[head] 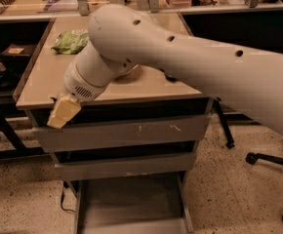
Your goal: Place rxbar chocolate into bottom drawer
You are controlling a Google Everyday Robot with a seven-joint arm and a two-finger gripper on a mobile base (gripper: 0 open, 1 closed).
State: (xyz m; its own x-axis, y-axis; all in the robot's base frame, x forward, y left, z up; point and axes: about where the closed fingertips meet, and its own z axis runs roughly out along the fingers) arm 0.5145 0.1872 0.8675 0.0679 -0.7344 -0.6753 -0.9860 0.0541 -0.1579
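Hovering at front edge of table [44, 77], tool [62, 112], open or closed untellable; bottom drawer [131, 204] pulled out below.

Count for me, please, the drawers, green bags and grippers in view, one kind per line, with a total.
Drawers: 3, the top drawer, middle drawer and pulled-out bottom drawer
Green bags: 1, the green bag
Grippers: 1, the gripper, at the front left edge of the cabinet top
Total: 5
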